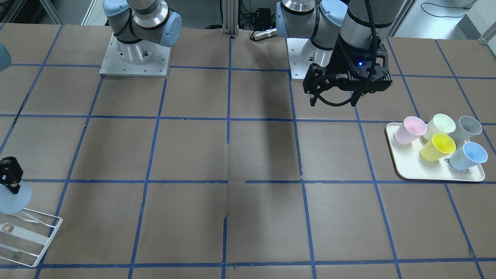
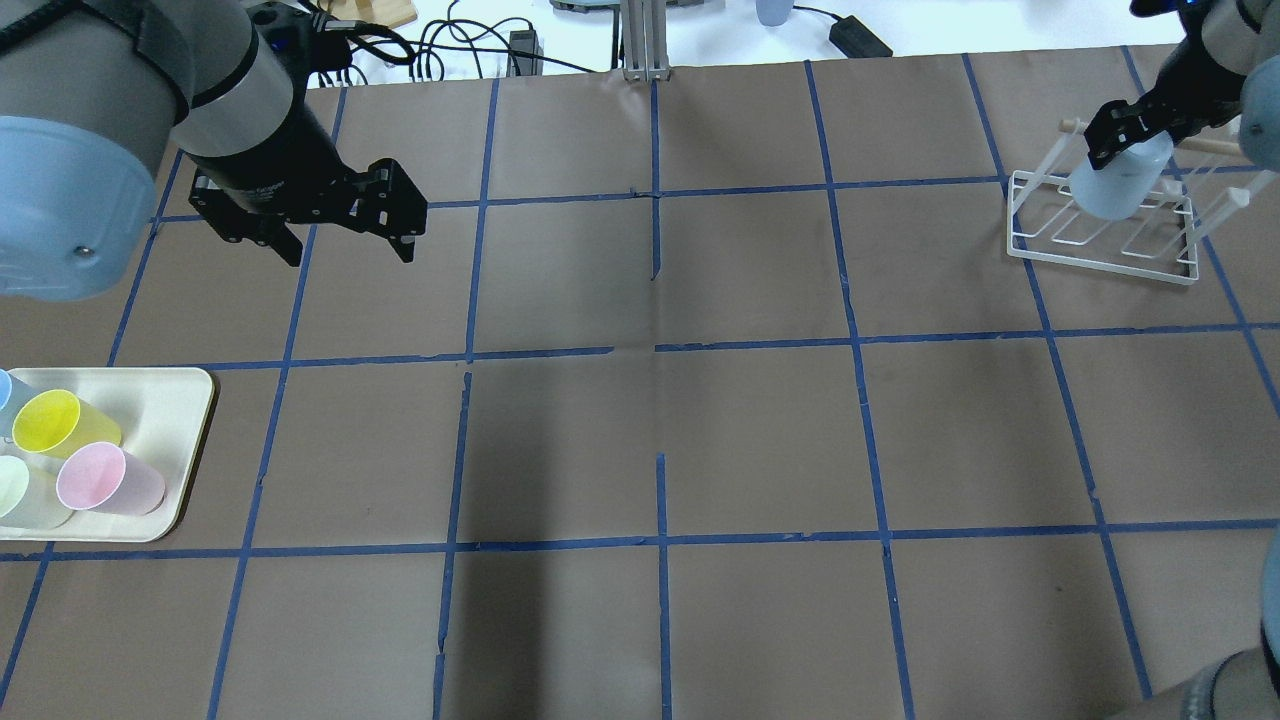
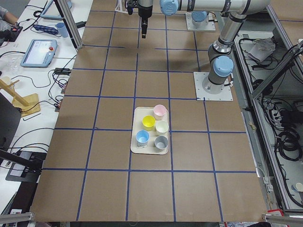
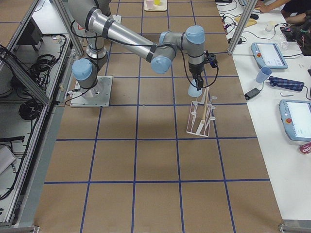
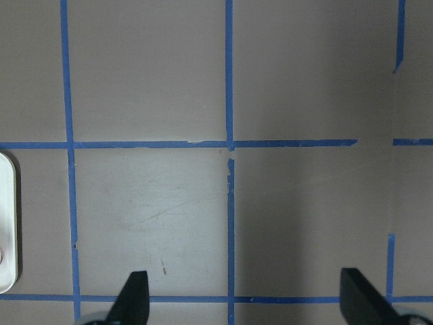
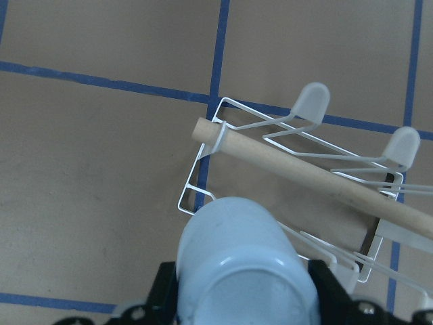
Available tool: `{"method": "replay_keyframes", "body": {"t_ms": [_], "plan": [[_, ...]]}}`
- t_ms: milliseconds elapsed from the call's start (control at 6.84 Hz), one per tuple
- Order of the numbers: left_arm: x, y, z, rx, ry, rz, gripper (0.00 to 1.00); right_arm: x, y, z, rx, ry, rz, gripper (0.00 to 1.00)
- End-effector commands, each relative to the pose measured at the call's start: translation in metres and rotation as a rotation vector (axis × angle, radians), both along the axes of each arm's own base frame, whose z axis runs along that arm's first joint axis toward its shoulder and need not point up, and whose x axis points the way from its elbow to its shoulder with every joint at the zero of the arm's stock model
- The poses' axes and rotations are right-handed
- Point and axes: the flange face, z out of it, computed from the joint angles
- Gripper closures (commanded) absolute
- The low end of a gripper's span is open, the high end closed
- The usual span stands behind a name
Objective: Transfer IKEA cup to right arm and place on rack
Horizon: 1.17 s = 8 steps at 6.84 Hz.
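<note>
My right gripper [image 2: 1135,125] is shut on the pale-blue IKEA cup [image 2: 1120,182] and holds it upside down, tilted, over the near end of the white wire rack [image 2: 1100,245]. In the right wrist view the cup's base [image 6: 243,264] fills the lower middle between my two black fingers, with the rack's pegs and wooden rod [image 6: 304,172] just beyond. I cannot tell whether the cup touches a peg. The cup [image 1: 13,199] and the rack [image 1: 27,236] also show at the front-facing view's left edge. My left gripper [image 2: 345,245] is open and empty above the table.
A cream tray [image 1: 410,166] on my left side holds pink, yellow, pale-green, grey and blue cups. The tray's edge shows in the left wrist view [image 5: 5,223]. Blue tape lines grid the brown table.
</note>
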Motion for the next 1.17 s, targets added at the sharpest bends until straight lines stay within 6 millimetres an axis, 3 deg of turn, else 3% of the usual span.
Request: {"method": "replay_keyframes", "body": {"t_ms": [0, 292, 438, 731, 1023], "plan": [[0.0, 0.0, -0.003, 0.002, 0.0, -0.001, 0.0, -0.002, -0.004, -0.013, 0.017, -0.01, -0.003, 0.62], [0.0, 0.0, -0.004, 0.004, -0.001, -0.001, 0.0, -0.013, -0.009, -0.03, 0.039, -0.022, -0.014, 0.57], [0.0, -0.001, -0.005, 0.005, -0.002, -0.004, 0.0, -0.018, -0.012, -0.04, 0.052, -0.029, -0.02, 0.49], [0.001, -0.005, -0.008, 0.016, 0.002, 0.005, 0.0, -0.022, -0.018, -0.051, 0.06, -0.032, -0.024, 0.31], [-0.001, -0.014, -0.007, 0.025, 0.053, 0.013, 0.0, -0.023, -0.02, -0.058, 0.07, -0.036, -0.023, 0.0]]}}
